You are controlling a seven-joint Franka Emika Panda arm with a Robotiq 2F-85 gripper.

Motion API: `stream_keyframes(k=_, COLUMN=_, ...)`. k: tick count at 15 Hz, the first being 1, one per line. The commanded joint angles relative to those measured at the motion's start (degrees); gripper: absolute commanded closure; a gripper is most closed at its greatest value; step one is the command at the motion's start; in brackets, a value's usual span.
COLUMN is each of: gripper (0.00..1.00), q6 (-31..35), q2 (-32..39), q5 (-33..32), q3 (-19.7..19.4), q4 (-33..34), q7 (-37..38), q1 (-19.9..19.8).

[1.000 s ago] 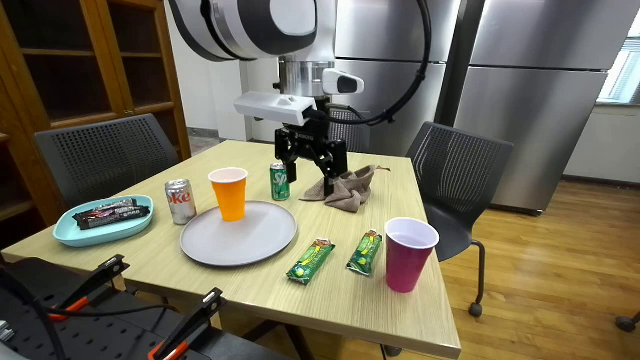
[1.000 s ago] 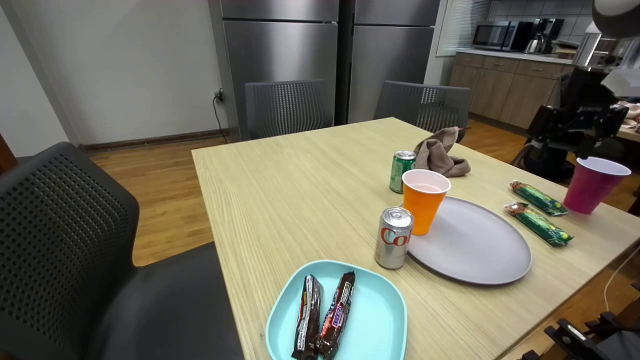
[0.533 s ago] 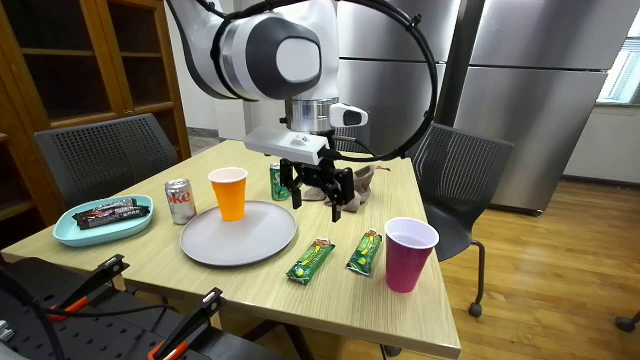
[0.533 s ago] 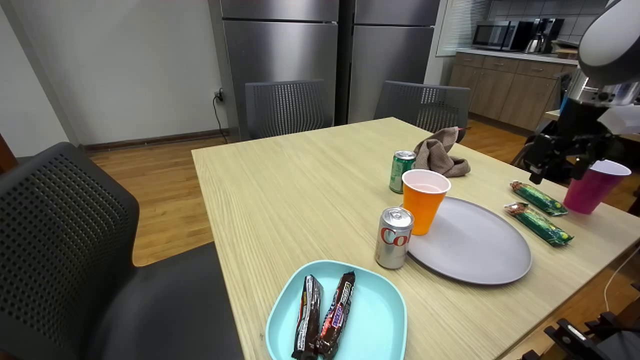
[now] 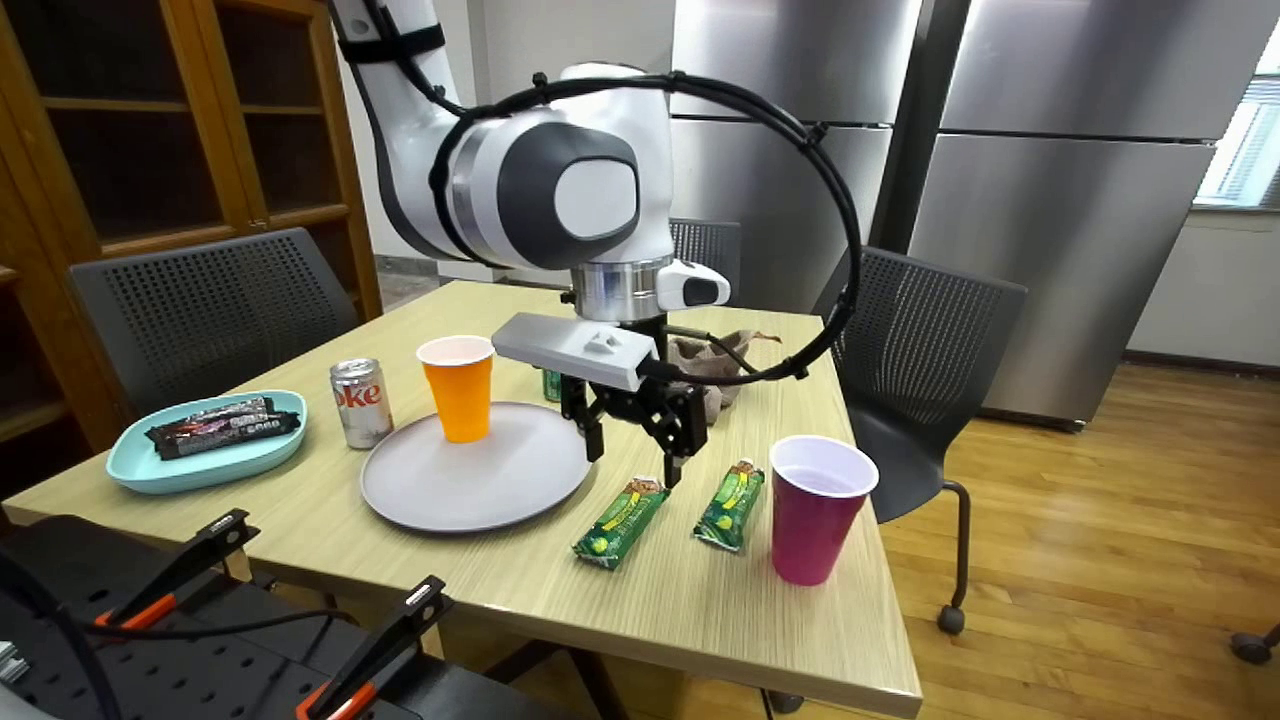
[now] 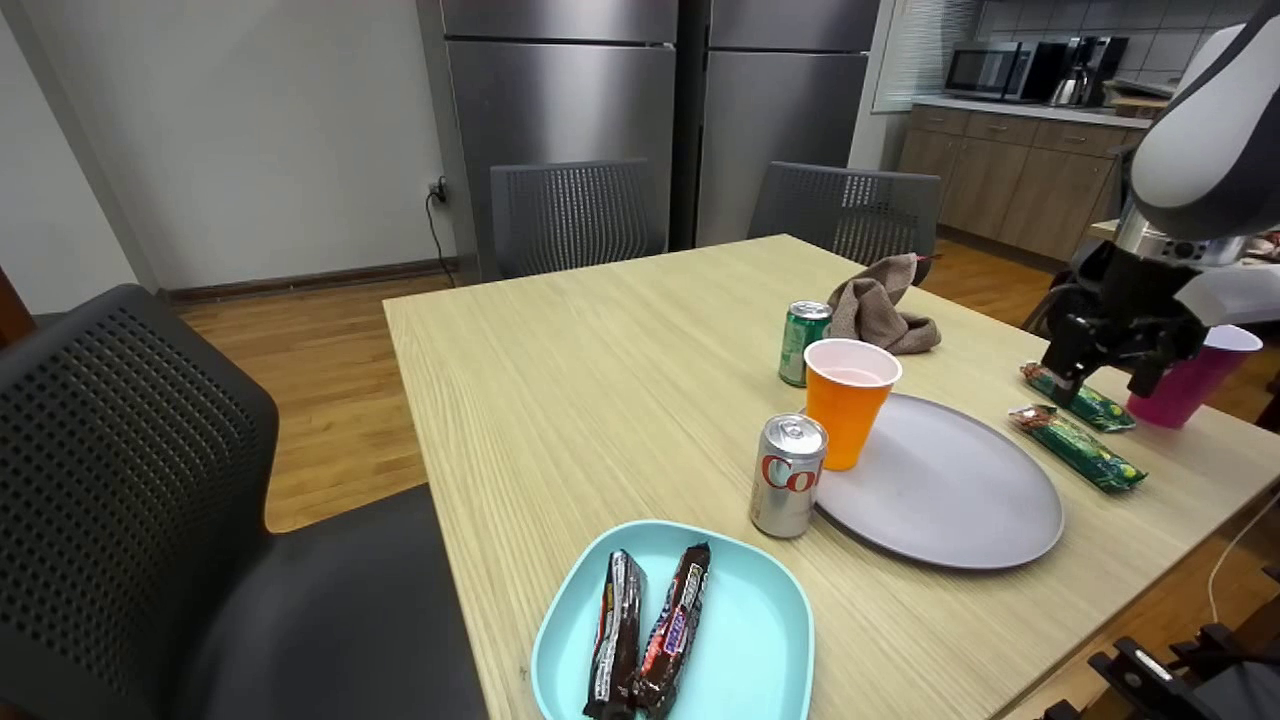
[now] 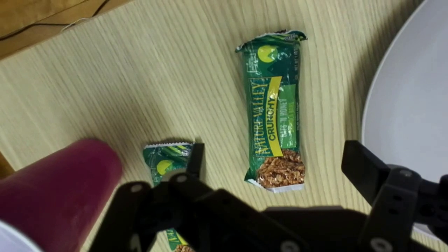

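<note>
"Okay, biggest first: what is everything standing on?"

"A pale wood-grained table [image 5: 740, 620]. Over it is the robot arm [image 5: 570, 185]: in an exterior view it slants in from above, bends, and its wrist hangs down toward the tabletop."

"Next in size?"

"The grey plate [image 5: 470, 500], with an orange cup [image 5: 462, 395] upright on it. Then the purple cup [image 5: 812, 535], upright near the table's edge."

"And the gripper [image 5: 633, 460]?"

"Pointing down, low over the table, fingers spread wide and holding nothing. In the wrist view its fingertips [image 7: 362, 164] stand to either side of the near end of a granola bar [image 7: 274, 105]; how high above it, I can't tell."

"Where does that bar lie?"

"Flat on the table, between the plate and a second bar [image 5: 730, 505], touching neither."

"How would it handle?"

"Light, I'd guess, and fairly stiff, though a crunchy filling could crack under a hard squeeze. Its glossy wrapper looks slippery."

"Best place to take hold?"

"Across the long sides, around the middle, one finger on each. The smallest parts, the crimped ends [image 7: 287, 189], look like thin film and would probably just fold."
</note>
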Motion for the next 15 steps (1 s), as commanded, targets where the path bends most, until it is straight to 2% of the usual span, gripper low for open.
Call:
stream_keyframes(k=1, gripper=0.0, q6=2.21, q2=3.74, q5=-2.58, q3=-1.23, q4=1.6, q7=0.5, q1=0.18)
stream_keyframes(k=9, gripper=0.0, q6=3.3, q2=8.26, q5=-3.91, q3=-3.08, q4=3.1, q7=1.19, q1=1.03)
stream_keyframes(k=15, gripper=0.0, q6=3.21, q2=8.25, q5=-2.93, q3=-1.28, q4=2.94, q7=0.46, q1=0.21)
